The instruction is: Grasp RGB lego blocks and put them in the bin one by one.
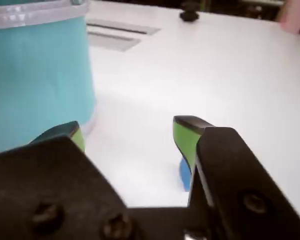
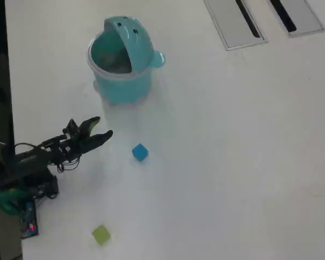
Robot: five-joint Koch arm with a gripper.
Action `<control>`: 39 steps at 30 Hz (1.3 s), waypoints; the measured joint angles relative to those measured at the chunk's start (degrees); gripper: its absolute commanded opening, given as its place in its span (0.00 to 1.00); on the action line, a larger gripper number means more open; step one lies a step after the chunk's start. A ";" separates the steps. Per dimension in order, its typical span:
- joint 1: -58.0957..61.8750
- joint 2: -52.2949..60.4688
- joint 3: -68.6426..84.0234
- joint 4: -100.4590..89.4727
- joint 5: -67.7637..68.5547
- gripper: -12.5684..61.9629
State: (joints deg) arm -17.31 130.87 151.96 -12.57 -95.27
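Note:
The teal bin (image 2: 122,81) stands on the white table at upper left of the overhead view, its domed lid tipped back; its wall fills the left of the wrist view (image 1: 37,75). The blue block (image 2: 140,153) lies right of my gripper (image 2: 100,128); in the wrist view a sliver of the blue block (image 1: 184,175) shows behind the right finger (image 1: 186,140). The yellow-green block (image 2: 101,234) lies near the bottom edge. My gripper (image 1: 127,131) is open and empty, below the bin. The red block is out of view.
Two grey slotted panels (image 2: 235,21) are set into the table at the top right of the overhead view. A black knob (image 1: 189,15) stands far off in the wrist view. The arm's base and cables (image 2: 16,184) sit at the left table edge.

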 measured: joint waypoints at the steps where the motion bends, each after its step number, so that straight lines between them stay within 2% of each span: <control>1: 1.85 -0.18 -0.26 0.00 -1.49 0.60; 11: 22.68 -0.88 -0.26 0.00 -8.17 0.64; 16: 32.96 -1.93 -0.26 4.13 -26.89 0.65; 19: 37.97 -3.25 -0.18 6.33 -31.46 0.65; 26: 45.26 -4.66 -0.18 6.33 -29.53 0.65; 28: 47.20 -4.83 -0.18 6.33 -25.22 0.65; 29: 50.54 -4.83 -0.18 6.33 -16.17 0.65; 33: 56.69 -5.19 -0.26 6.33 -15.47 0.61; 39: 64.51 -7.47 -5.80 9.67 -12.39 0.61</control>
State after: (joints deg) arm 47.20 123.40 146.16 -2.90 -107.67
